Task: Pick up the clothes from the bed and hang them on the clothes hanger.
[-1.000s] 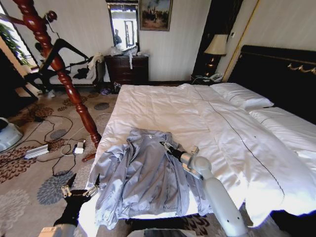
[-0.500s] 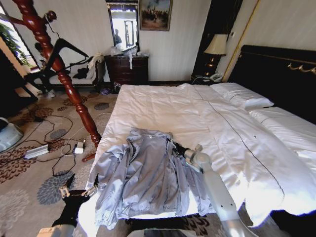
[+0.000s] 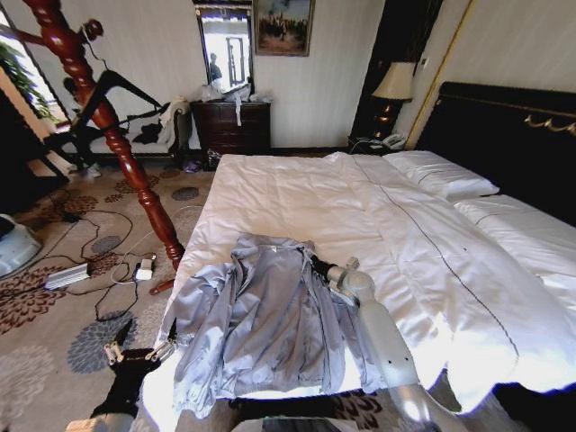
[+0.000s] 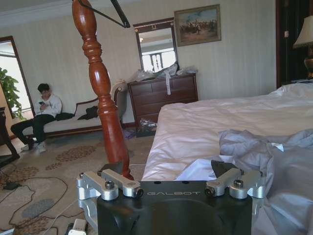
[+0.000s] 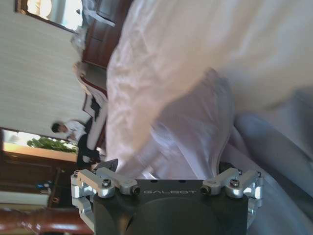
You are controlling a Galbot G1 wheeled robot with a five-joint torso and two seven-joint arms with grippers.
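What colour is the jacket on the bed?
Shiny pale silver-grey; the jacket shows best in the head view.

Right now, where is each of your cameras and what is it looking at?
Head view: high up, looking down at the jacket on the bed; both arms show, right end effector at the jacket's collar.
Left wrist view: low beside the bed, facing the dresser; left end effector open.
Right wrist view: tilted sideways, close over the jacket; end effector open.
All three share the jacket and bed.

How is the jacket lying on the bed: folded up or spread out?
Spread out: the jacket lies flat on the bed, front open, sleeves out to the sides.
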